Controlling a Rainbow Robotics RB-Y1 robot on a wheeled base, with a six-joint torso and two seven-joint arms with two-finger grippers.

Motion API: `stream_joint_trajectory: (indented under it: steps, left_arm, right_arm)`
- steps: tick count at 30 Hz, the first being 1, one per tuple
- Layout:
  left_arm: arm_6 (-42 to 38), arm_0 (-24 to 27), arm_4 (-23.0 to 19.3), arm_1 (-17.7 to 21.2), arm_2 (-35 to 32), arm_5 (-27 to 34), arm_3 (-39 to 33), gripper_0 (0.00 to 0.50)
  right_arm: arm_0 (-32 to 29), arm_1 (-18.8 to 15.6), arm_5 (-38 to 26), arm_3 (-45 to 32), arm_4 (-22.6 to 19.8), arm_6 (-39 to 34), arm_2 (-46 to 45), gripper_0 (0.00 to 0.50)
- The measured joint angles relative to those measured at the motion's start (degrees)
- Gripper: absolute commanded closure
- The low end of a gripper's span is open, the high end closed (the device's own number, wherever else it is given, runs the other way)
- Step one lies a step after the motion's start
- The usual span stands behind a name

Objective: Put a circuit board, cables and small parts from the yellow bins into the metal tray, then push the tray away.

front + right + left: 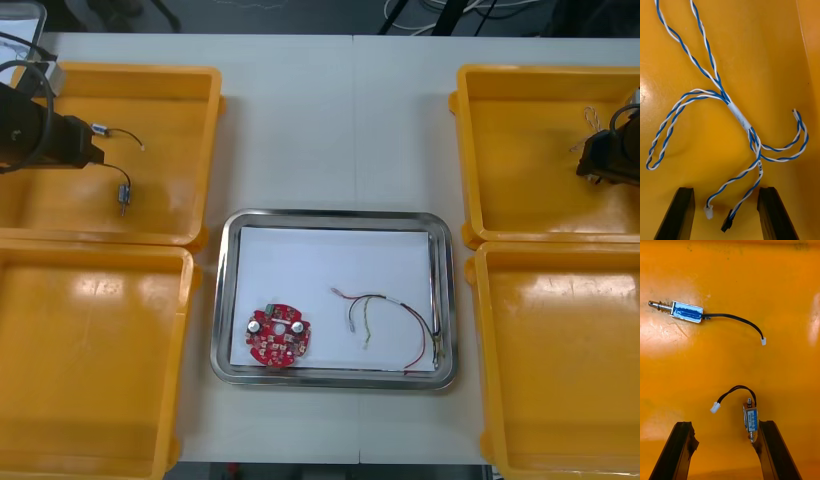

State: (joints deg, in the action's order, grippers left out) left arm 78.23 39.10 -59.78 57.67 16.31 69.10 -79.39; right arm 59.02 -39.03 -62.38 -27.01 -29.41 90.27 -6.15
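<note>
The metal tray (228, 300), white inside, holds a round red circuit board (277, 335) and a red and yellow cable (392, 318). My left gripper (97, 150) (725, 425) hangs open in the far left yellow bin (180, 110) over two small metal parts. One small metal part (751, 419) (124, 195) lies just inside a finger (769, 442); the other (687, 311) (98, 128) lies farther off. My right gripper (586, 165) (726, 191) is open in the far right yellow bin (520, 170), above a twisted blue and white cable (738, 113) whose connector ends lie between the fingers.
The near left bin (90, 360) and the near right bin (560, 370) flank the tray. Bare table (340, 130) stretches beyond the tray's far rim, between the two far bins.
</note>
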Motion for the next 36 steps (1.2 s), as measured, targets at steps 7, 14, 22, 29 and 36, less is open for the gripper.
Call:
stream_joint_trajectory:
  steps: [7,14,22,29,36]
  left_arm:
    - [0.0,0.0,-0.08,-0.15,0.0,2.14,0.0,0.0]
    - [-0.02,0.0,0.0,-1.41,0.0,3.9,0.0,0.0]
    - [-0.09,0.0,1.14,-4.81,0.0,4.54,0.0,0.0]
    - [-0.43,-0.01,2.91,-6.7,0.36,4.58,0.0,0.0]
    - [-1.05,-0.01,4.46,-6.87,3.19,4.57,0.0,0.0]
  right_arm:
    - [-0.06,0.0,-0.08,-0.01,-0.98,0.0,0.0,0.5]
    - [-0.07,0.0,-0.56,-0.24,-0.98,-0.02,0.0,0.5]
    - [-0.66,0.0,-7.88,-4.57,-0.99,-3.13,0.0,0.5]
    - [-0.98,0.0,-13.19,-8.81,-1.04,-6.49,0.01,0.5]
    - [-1.19,0.01,-17.36,-11.39,-4.17,-9.11,0.1,0.5]
